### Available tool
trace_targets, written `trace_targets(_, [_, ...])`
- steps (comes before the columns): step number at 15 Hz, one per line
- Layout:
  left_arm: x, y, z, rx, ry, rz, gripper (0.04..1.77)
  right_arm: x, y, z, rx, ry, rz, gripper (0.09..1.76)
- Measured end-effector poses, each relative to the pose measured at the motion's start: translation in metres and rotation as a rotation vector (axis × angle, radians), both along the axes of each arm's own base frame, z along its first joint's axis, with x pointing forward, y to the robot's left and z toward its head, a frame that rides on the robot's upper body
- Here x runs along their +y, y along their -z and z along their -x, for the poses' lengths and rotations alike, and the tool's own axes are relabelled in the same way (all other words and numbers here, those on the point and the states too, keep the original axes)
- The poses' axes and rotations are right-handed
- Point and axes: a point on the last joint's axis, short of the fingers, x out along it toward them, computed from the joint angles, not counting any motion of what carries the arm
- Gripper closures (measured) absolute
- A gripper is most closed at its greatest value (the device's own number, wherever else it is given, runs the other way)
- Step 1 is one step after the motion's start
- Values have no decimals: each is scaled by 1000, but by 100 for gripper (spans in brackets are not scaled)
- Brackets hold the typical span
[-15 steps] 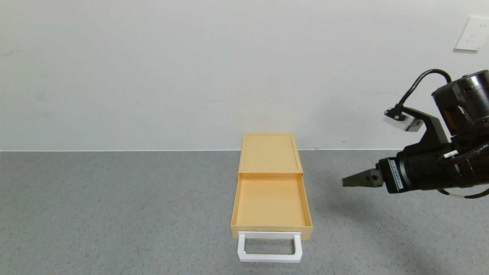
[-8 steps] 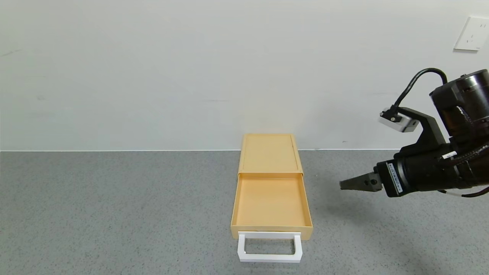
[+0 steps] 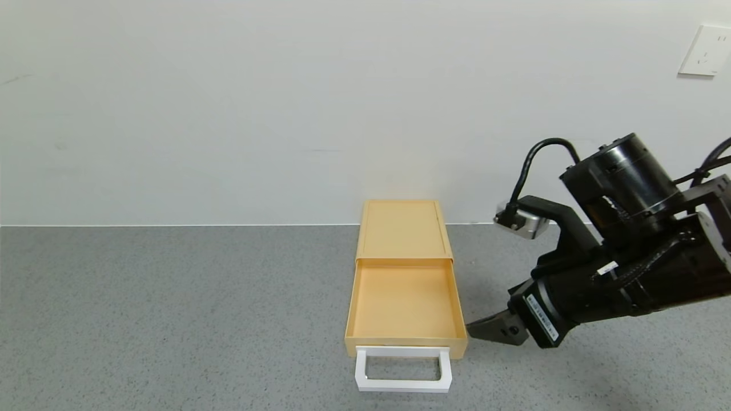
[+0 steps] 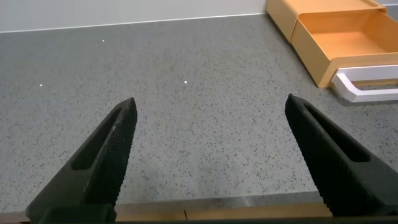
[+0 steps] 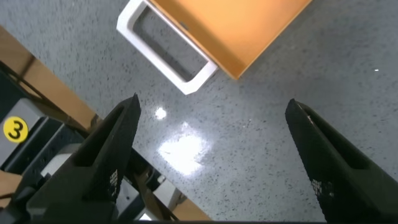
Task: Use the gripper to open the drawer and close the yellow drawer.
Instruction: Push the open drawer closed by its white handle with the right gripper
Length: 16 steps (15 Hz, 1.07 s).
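Note:
The yellow drawer [image 3: 404, 302] stands pulled out of its flat yellow casing [image 3: 403, 228] on the grey table, its white loop handle [image 3: 403, 370] toward me. It is empty. My right gripper [image 3: 477, 331] is open and hangs just right of the drawer's front right corner, well above the table, tips pointing left. In the right wrist view the drawer [image 5: 242, 31] and handle [image 5: 163, 45] lie beyond the open fingers [image 5: 112, 146]. My left gripper [image 4: 211, 109] is open and empty over bare table far to the left; its view shows the drawer [image 4: 345, 37] off to one side.
The grey speckled table [image 3: 171, 314] runs to a white wall at the back. A white wall socket [image 3: 705, 50] sits at the upper right. The table's near edge [image 4: 205, 208] shows in the left wrist view.
My right gripper has moved left and down, from beside the drawer's middle and well to its right, to close by its front right corner. The drawer has not moved.

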Motion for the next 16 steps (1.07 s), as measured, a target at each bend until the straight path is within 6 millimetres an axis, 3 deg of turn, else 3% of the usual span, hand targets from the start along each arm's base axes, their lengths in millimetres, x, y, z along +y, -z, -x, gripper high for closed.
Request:
trace_targets(8, [0,0,0,0,0,0,9,80,43,2,80,-80,148,14])
trace_targets(16, [0,0,0,0,0,0,9,125,79,0,120,-95,250,14])
